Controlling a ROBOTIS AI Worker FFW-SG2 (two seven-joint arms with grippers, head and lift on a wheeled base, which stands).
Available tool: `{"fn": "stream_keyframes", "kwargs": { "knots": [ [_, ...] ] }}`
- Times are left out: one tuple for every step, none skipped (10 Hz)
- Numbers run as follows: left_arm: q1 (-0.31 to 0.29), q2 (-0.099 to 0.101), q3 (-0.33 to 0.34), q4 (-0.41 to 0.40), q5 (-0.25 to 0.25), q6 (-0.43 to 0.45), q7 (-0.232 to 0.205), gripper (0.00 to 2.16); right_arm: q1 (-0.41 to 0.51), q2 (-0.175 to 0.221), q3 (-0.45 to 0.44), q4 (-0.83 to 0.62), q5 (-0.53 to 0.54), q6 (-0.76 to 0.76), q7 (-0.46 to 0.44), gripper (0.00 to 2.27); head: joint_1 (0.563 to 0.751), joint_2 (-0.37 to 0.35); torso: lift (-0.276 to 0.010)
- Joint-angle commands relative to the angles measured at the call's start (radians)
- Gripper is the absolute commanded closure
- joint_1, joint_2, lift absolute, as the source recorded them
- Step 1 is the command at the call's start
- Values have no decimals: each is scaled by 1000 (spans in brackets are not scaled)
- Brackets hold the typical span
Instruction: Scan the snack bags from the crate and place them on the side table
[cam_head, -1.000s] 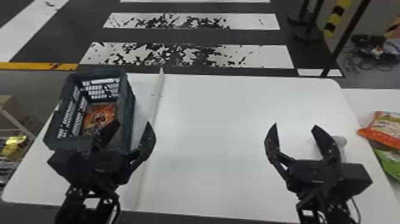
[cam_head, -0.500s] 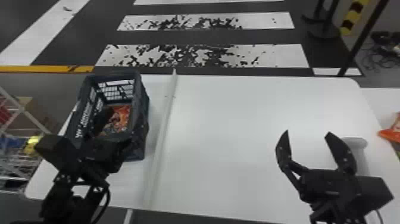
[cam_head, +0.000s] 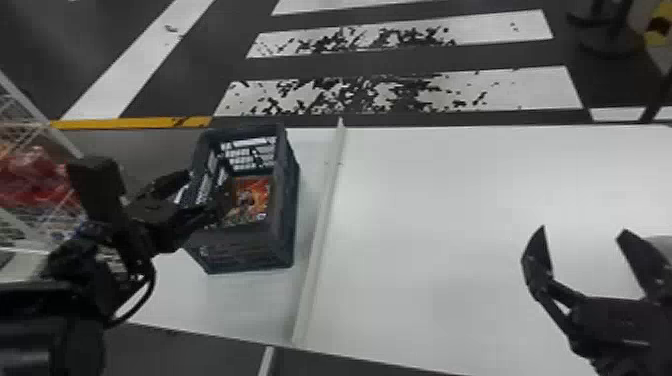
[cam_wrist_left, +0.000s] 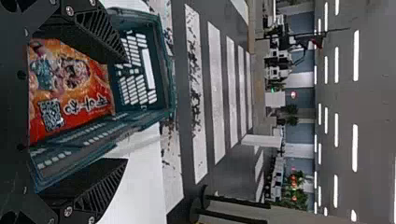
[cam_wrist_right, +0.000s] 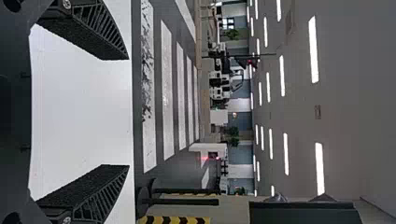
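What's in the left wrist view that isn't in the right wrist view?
Left wrist: crate with an orange snack bag inside.
Right wrist: large dark panel.
Both: white table, crosswalk stripes, ceiling lights, plus that arm's own open gripper: left gripper, right gripper.

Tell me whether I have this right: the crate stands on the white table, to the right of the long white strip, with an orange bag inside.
Wrong side: the head view shows the crate to the left of the long white strip. It does stand on the white table, with an orange bag inside.
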Motion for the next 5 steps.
{"fn": "stream_keyframes", "kwargs": {
  "knots": [
    [-46, 71, 25, 13, -37, 43, -14, 140, 6, -1, -1, 2, 0, 0, 0, 53, 695, 272, -81],
    [-92, 104, 25, 46, -59, 74, -33, 140, 7, -1, 1, 5, 0, 0, 0, 53, 695, 295, -81],
    [-132, 135, 22, 87, -102, 80, -72, 144, 9, -1, 6, 5, 0, 0, 0, 53, 695, 314, -81],
    [-170, 166, -1, 127, -166, 83, -138, 144, 9, -1, 7, 5, 2, 0, 0, 53, 695, 322, -81],
    [-212, 201, -36, 178, -214, 83, -186, 144, 9, -1, 9, 5, 3, 3, 0, 53, 695, 334, -81]
  ]
}}
